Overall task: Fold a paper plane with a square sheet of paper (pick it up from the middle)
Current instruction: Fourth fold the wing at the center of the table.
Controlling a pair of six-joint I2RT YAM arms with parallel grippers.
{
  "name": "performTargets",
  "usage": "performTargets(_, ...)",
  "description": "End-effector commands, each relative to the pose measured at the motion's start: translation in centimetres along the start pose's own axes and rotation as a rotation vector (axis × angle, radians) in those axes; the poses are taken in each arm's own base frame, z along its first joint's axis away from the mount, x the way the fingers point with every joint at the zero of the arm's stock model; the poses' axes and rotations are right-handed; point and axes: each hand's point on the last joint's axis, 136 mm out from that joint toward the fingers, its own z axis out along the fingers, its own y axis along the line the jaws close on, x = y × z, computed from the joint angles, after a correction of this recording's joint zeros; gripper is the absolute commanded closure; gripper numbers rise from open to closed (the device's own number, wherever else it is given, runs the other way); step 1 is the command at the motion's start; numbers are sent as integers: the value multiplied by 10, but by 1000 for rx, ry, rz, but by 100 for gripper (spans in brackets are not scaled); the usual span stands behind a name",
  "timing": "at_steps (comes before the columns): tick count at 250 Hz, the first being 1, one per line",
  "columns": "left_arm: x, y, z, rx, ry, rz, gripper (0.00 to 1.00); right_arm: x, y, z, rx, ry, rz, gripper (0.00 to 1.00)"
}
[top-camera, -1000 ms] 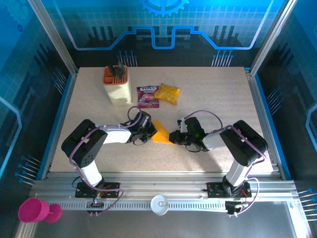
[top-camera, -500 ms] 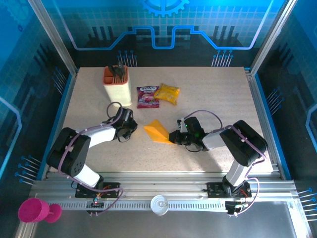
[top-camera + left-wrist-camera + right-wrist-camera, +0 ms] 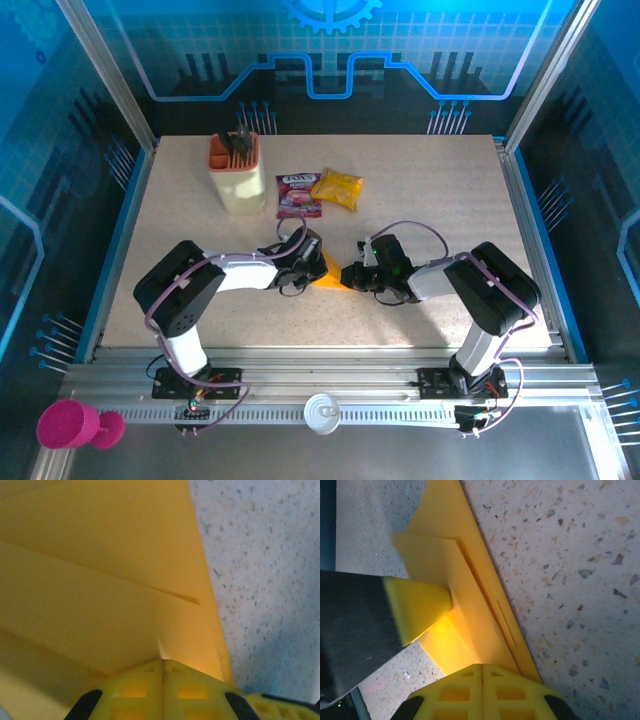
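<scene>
The orange-yellow paper (image 3: 331, 273) lies folded into a narrow pointed shape at the table's middle, between my two grippers. In the left wrist view the paper (image 3: 100, 580) shows layered folds and a crease. My left gripper (image 3: 314, 263) is shut, and its tips (image 3: 162, 661) press down on the paper's left part. My right gripper (image 3: 351, 275) is shut too, its tips (image 3: 482, 666) resting on the paper (image 3: 470, 605) near its right point. In the right wrist view a left finger (image 3: 420, 607) touches the upper folded layer from the left.
A cream holder (image 3: 238, 175) with an orange top stands at the back left. A purple-red packet (image 3: 298, 195) and a glossy yellow snack bag (image 3: 337, 188) lie behind the paper. A pink cup (image 3: 65, 425) sits off the table at the front left.
The left gripper swung away to the left, then came back and now presses on the paper again. The right gripper has stayed put.
</scene>
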Motion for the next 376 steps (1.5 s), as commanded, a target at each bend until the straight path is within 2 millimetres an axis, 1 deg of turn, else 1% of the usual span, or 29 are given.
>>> performTargets(1, 9, 26, 13, -81, 24, -35, 100, 100, -108, -23, 417, 276, 154, 100)
performTargets(37, 13, 55, 19, -184, 35, -49, 100, 96, -96, -28, 362, 252, 123, 100)
performTargets(67, 12, 69, 19, -219, 37, -64, 100, 93, -88, -39, 341, 222, 104, 100)
performTargets(94, 8, 74, 17, -226, 33, -65, 100, 95, -85, -53, 345, 200, 94, 100)
performTargets(127, 3, 75, 14, -222, 22, -56, 100, 101, -93, -75, 375, 177, 118, 100)
performTargets(138, 2, 73, 14, -214, 23, -38, 100, 99, -89, -79, 344, 158, 134, 100)
performTargets(155, 0, 71, 14, -216, 27, -4, 100, 89, -82, -86, 337, 128, 136, 99)
performTargets(167, -1, 67, 15, -207, 29, 23, 100, 80, -73, -90, 313, 103, 127, 95)
performTargets(173, -1, 65, 15, -200, 31, 34, 100, 74, -67, -91, 295, 91, 126, 92)
performTargets(183, -1, 64, 15, -196, 37, 46, 100, 65, -57, -94, 266, 73, 118, 82)
performTargets(199, -1, 61, 16, -184, 45, 63, 100, 50, -40, -96, 216, 48, 101, 75)
performTargets(229, 1, 58, 19, -174, 61, 76, 100, 28, -16, -94, 144, 19, 73, 64)
performTargets(251, 2, 57, 22, -167, 71, 80, 100, 17, -6, -88, 107, 12, 71, 63)
performTargets(265, 3, 56, 23, -161, 75, 84, 100, 13, -3, -82, 85, 14, 78, 62)
performTargets(316, 4, 59, 25, -165, 81, 88, 100, 10, -9, -62, 59, 24, 115, 62)
performTargets(376, 4, 61, 27, -164, 85, 85, 100, 8, -11, -50, 38, 30, 137, 66)
